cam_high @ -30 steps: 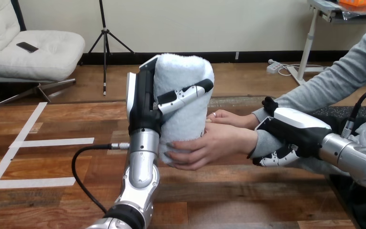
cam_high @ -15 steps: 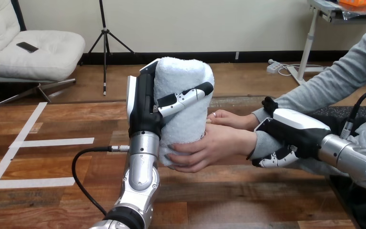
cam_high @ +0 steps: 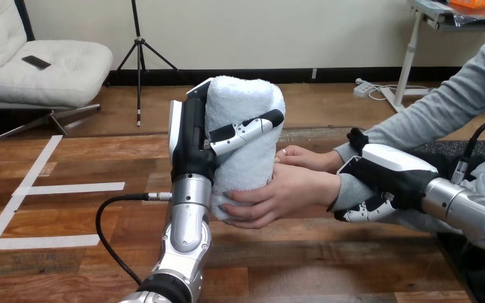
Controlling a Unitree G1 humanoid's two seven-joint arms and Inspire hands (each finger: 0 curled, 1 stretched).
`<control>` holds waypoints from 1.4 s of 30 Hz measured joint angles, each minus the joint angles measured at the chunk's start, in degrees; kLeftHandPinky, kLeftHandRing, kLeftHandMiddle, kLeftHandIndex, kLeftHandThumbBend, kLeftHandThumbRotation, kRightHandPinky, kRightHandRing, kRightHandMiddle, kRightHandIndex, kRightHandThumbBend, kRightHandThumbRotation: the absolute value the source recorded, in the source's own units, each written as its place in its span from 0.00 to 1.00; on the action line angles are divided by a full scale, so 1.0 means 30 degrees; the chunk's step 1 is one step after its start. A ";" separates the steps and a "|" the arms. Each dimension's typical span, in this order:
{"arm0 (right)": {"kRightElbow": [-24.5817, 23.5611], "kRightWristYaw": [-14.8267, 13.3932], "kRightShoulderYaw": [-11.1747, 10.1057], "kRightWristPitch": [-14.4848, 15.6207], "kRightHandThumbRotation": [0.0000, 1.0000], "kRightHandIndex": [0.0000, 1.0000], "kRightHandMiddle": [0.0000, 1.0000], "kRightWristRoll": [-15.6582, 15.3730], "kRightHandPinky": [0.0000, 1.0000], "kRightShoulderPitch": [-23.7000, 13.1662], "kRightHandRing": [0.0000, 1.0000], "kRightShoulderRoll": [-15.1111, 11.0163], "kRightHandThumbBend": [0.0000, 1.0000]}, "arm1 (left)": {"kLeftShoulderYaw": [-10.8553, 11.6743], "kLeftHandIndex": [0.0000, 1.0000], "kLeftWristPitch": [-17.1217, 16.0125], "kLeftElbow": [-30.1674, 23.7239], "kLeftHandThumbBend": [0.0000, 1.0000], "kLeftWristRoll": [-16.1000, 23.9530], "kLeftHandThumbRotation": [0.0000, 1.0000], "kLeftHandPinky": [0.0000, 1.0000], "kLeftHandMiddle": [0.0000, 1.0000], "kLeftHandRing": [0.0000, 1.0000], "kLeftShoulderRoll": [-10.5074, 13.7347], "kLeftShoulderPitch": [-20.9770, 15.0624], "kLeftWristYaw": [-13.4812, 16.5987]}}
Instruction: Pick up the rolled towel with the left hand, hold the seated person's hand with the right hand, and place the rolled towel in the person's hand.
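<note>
Above the table [cam_high: 69,164], left hand [cam_high: 192,139] grips rolled towel [cam_high: 243,95]; person's hand [cam_high: 290,192] cups its base; right hand [cam_high: 391,173] clasps person's wrist [cam_high: 348,189]

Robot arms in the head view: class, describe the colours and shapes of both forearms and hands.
Both forearms are silver metal cylinders: the left forearm and the right forearm. The left hand is black with a white shell along its back and black-and-white jointed fingers. The right hand is black too, with a white shell on top.

White rolled towel [cam_high: 243,136] upright, above table.
</note>
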 measured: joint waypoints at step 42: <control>0.0002 0.0136 0.0001 0.0222 0.12 0.39 0.37 -0.0010 0.26 0.0101 0.30 -0.0001 0.37 | 0.0246 0.78 0.0707 -0.0071 0.98 -0.2481 0.67 0.68 0.75 0.71 0.0044 0.0033 -0.3839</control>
